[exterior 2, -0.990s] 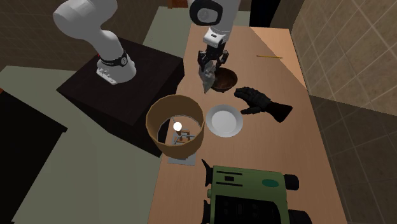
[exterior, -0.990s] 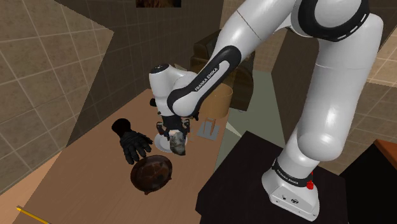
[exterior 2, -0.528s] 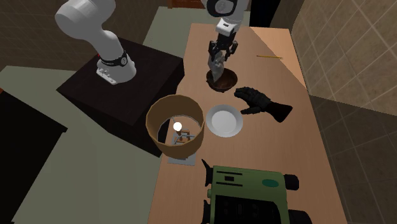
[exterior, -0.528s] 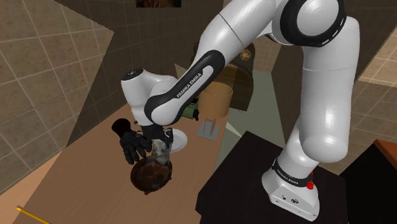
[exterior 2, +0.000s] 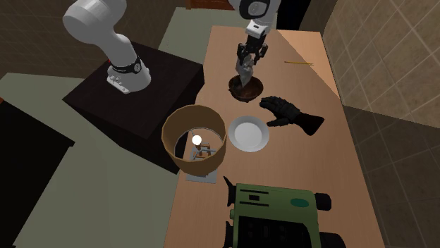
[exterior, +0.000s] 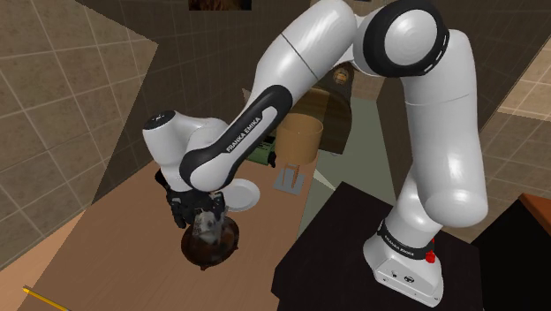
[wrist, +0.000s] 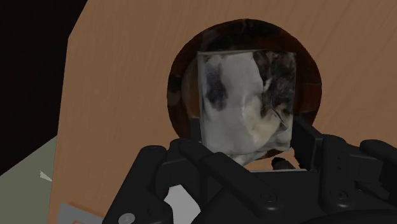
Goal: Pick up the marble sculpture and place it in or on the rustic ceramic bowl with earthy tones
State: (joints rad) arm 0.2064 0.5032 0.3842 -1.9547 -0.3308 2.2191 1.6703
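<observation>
— Where does the white arm (exterior: pixel 446 168) go?
— It goes up, bends at the top, then reaches down to the shoulder view's left.
— What about the hand?
— The black gripper (exterior: pixel 210 219) points down. Its two fingers (wrist: pixel 308 140) squeeze a grey and white block (wrist: pixel 245 95) between them.
— Is it tipped?
— In the second exterior view it hangs almost straight down.

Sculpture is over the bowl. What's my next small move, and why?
Probably lower straight down a little, then open. The jaws clasp the marbled grey-white sculpture directly over the dark brown bowl, but I cannot tell whether it touches the bowl.
</observation>
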